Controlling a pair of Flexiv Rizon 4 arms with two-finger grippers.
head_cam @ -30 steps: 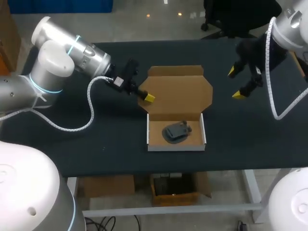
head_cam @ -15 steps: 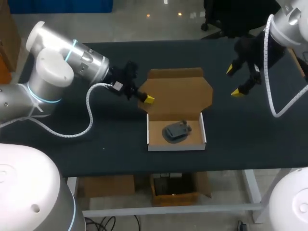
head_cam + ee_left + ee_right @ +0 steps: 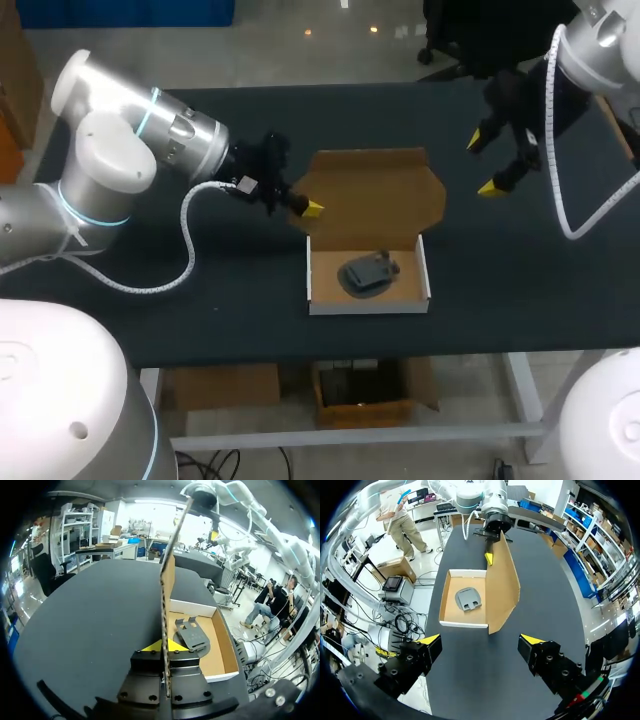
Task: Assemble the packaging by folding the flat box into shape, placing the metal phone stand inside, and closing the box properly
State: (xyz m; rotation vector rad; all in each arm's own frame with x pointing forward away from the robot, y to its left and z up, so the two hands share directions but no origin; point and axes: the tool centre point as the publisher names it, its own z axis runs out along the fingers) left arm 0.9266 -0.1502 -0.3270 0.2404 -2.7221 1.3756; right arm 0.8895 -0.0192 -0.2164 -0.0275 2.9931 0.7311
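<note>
The left gripper [image 3: 312, 208] [image 3: 165, 646] is closed down thin on the side edge of the lid [image 3: 375, 195] [image 3: 167, 575]. In its own wrist view, the cardboard runs edge-on between the two fingers with a yellow tip pressed to each face. The lid stands raised from the back of the box [image 3: 367, 306], a brown panel with clipped corners that is close to upright rather than flat on the cloth; the right wrist view shows it leaning up off the tray's far side [image 3: 502, 582].

The right gripper [image 3: 484, 164] [image 3: 481, 640] hangs above the table, well off to the box's right, with its fingers spread wide and nothing between them.

The box itself sits near the front middle of the dark table [image 3: 200, 290], with its shallow tray open to the ceiling, white on the outside and brown within. The grey metal phone stand [image 3: 368, 273] [image 3: 192, 635] [image 3: 469, 599] lies flat on the tray floor, roughly centred and clear of the walls.

The left arm [image 3: 130, 150] comes in low across the table from its side, and the right arm [image 3: 590, 50] hangs down from the far corner.
</note>
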